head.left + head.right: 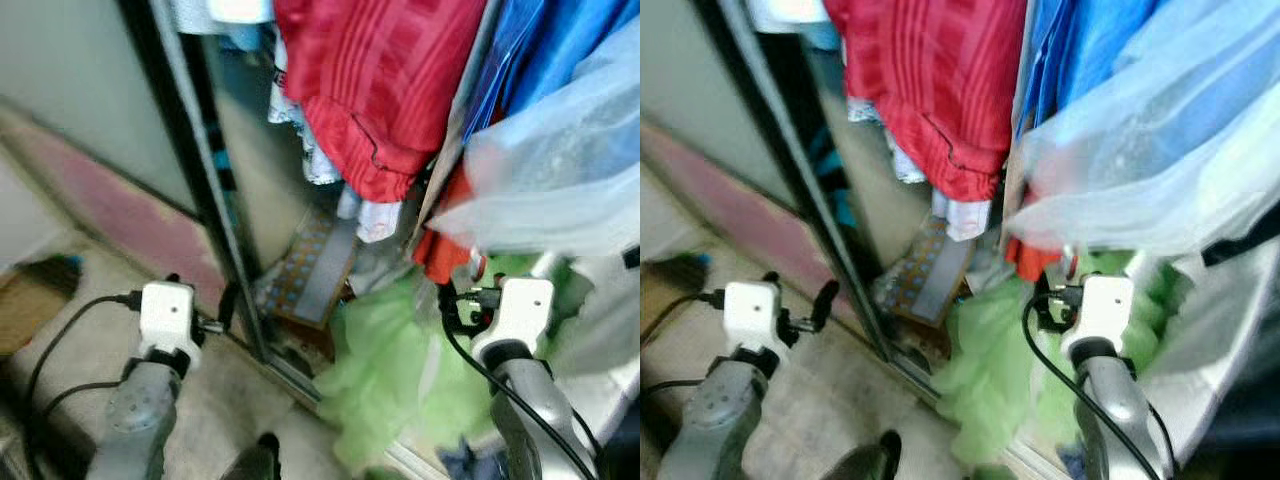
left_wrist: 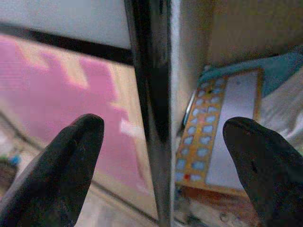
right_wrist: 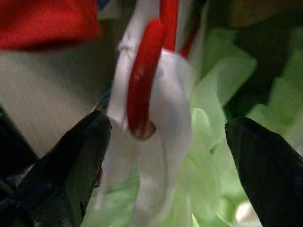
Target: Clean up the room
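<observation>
From the head views, we stand at an open wardrobe whose dark sliding door edge [image 1: 215, 240] runs down between our arms. A red garment [image 1: 375, 80] hangs above, a clear plastic bag [image 1: 560, 180] bulges on the right, and crumpled green fabric [image 1: 375, 380] lies heaped at the wardrobe's foot beside a patterned flat box [image 1: 315, 265]. We judge the step in hand to be sliding the door or clearing the spill. To do it well, we should push the green fabric clear of the track before the door moves, so nothing jams.

In the left wrist view, our left gripper [image 2: 163, 142] has its fingers spread wide, one on each side of the door edge [image 2: 151, 109], not touching it, so it holds nothing.

In the right wrist view, our right gripper [image 3: 168, 151] is also spread wide and holds nothing. A red loop [image 3: 142, 80] with white fabric [image 3: 165, 118] hangs between the fingers. Whether the left finger brushes the fabric we cannot tell.
</observation>
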Tool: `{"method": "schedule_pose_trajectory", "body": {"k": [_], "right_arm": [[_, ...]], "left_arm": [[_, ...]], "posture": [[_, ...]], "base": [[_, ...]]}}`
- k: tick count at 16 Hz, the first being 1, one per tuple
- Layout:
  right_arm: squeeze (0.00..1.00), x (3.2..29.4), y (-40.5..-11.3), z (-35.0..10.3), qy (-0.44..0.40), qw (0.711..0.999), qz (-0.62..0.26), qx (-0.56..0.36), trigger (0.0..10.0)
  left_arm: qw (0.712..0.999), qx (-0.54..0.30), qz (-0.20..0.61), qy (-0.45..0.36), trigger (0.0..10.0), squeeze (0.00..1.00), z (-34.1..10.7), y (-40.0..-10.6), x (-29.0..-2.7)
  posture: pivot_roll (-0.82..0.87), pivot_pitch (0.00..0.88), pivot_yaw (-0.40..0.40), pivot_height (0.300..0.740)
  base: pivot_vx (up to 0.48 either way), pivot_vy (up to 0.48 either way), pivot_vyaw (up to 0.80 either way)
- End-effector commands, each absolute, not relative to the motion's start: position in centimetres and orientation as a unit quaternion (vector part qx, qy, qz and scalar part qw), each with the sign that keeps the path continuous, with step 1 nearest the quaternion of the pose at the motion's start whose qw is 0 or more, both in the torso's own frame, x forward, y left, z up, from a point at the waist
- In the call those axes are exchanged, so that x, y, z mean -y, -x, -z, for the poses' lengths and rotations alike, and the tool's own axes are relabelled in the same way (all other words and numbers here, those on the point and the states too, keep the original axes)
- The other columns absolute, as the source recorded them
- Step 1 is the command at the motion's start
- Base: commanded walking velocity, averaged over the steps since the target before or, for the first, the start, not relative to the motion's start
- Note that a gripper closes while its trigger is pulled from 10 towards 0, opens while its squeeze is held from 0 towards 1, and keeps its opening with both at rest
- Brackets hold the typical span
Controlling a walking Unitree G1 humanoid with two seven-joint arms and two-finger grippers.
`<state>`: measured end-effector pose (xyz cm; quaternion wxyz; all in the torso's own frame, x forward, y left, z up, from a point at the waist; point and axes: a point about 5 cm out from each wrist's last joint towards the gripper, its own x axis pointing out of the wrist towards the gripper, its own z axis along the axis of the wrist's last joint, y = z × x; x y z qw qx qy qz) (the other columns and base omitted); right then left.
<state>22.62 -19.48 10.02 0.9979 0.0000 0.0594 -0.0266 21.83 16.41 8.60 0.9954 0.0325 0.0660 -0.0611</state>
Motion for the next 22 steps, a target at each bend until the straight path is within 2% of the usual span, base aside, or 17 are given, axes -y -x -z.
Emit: {"method": "schedule_pose_trajectory", "body": {"k": [1, 3, 6, 9, 11, 12, 13, 16, 18, 19, 20, 22], "right_arm": [[0.0, 19.3, -22.6, -9.6, -0.005, 0.997, 0.026, -0.067, 10.0], [0.0, 19.5, -22.5, -9.4, -0.008, 0.997, 0.034, -0.068, 10.0], [0.0, 19.6, -22.0, -9.5, -0.012, 0.996, 0.045, -0.071, 10.0], [0.0, 19.8, -18.2, -8.5, -0.009, 0.993, 0.037, -0.112, 10.0], [0.0, 20.2, -17.5, -8.1, -0.004, 0.991, 0.037, -0.128, 10.0], [0.0, 20.4, -16.9, -8.9, 0.062, 0.993, 0.005, -0.1, 10.0], [0.0, 20.3, -16.6, -9.4, 0.094, 0.992, -0.011, -0.087, 10.0], [0.0, 19.9, -14.4, -8.8, 0.115, 0.988, -0.033, -0.093, 10.0], [0.0, 19.1, -12.4, -7.4, 0.01, 0.986, -0.084, -0.141, 10.0], [0.0, 17.6, -11.3, -6.9, -0.014, 0.969, -0.193, -0.155, 10.0], [0.0, 17.3, -11.2, -6.7, -0.021, 0.965, -0.21, -0.157, 10.0], [0.0, 15.5, -12.9, -5.6, -0.064, 0.953, -0.256, -0.15, 10.0]], "left_arm": [[0.996, -0.075, 0.044, -0.036, 10.0, 0.0, -8.4, -21.5, -16.9], [0.996, -0.088, 0.028, -0.017, 10.0, 0.0, -8.1, -21.6, -17.3], [0.995, -0.08, 0.026, -0.047, 10.0, 0.0, -8.3, -21.6, -17.5], [0.994, -0.091, 0.027, -0.058, 10.0, 0.0, -8.0, -20.9, -18.4], [0.994, -0.093, 0.031, -0.056, 10.0, 0.0, -7.9, -21.0, -18.3], [0.994, -0.087, 0.034, -0.059, 10.0, 0.0, -8.1, -21.3, -18.0], [0.994, -0.085, 0.035, -0.059, 10.0, 0.0, -8.1, -21.5, -17.9], [0.994, -0.082, 0.041, -0.057, 10.0, 0.0, -8.1, -21.8, -17.7], [0.994, -0.083, 0.043, -0.058, 10.0, 0.0, -8.1, -21.9, -17.7], [0.994, -0.086, 0.045, -0.058, 10.0, 0.0, -8.0, -22.0, -17.8], [0.994, -0.087, 0.046, -0.057, 10.0, 0.0, -7.9, -22.0, -17.7], [0.993, -0.086, 0.054, -0.054, 10.0, 0.0, -7.9, -22.5, -17.2]], "posture": [[0.0, 0.108, -0.029, 0.74], [0.01, 0.106, -0.025, 0.74], [0.0, 0.105, -0.017, 0.74], [-0.01, 0.101, -0.014, 0.74], [-0.02, 0.097, -0.013, 0.74], [-0.03, 0.093, -0.014, 0.74], [-0.04, 0.087, -0.017, 0.74], [-0.05, 0.086, -0.017, 0.74], [-0.06, 0.09, -0.009, 0.74], [-0.08, 0.093, 0.001, 0.74], [-0.08, 0.093, 0.001, 0.74], [-0.07, 0.091, 0.005, 0.74]], "base": [[0.0, 0.0, 0.8], [0.0, 0.0, 0.8], [0.0, 0.0, 0.8], [0.0, 0.0, 0.16], [0.0, 0.0, 0.0], [0.0, 0.0, 0.0], [0.0, 0.0, 0.0], [0.0, 0.0, 0.0], [0.0, 0.0, 0.0], [0.0, 0.0, 0.0], [0.0, 0.0, 0.0], [0.0, 0.0, 0.0]]}}
